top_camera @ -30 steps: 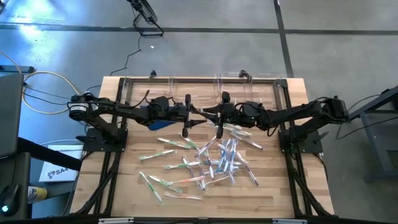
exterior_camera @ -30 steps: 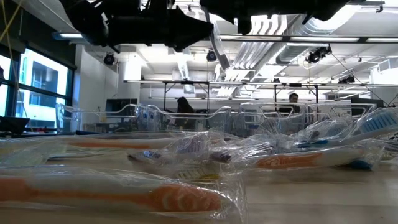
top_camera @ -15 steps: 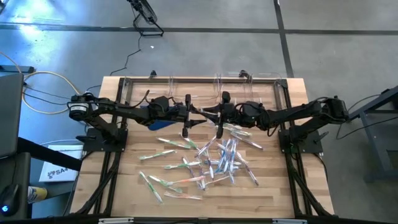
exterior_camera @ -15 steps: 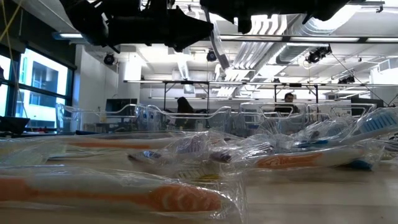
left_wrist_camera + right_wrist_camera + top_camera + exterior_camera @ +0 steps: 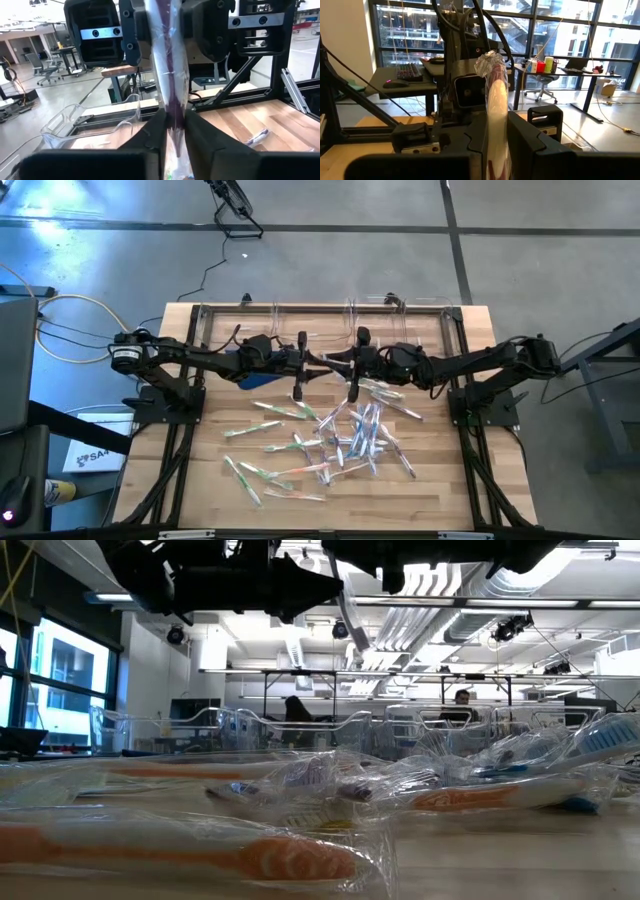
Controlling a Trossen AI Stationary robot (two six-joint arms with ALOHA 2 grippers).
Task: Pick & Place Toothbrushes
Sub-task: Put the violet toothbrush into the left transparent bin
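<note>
High view: one wrapped toothbrush [image 5: 328,363] is held between both grippers above the table [image 5: 440,480].
It is clamped by the left gripper [image 5: 300,366] at 9 o'clock and the right gripper [image 5: 356,364] at 3 o'clock; the toothbrushes [image 5: 340,442] lie scattered at 6 o'clock.

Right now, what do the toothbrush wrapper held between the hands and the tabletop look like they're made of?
The wrapper looks like thin clear plastic film: it is see-through, crinkled and glinting, over a purplish handle. Both the left hand and the right hand pinch it. The tabletop looks like wood planks, with visible grain and seams.
</note>
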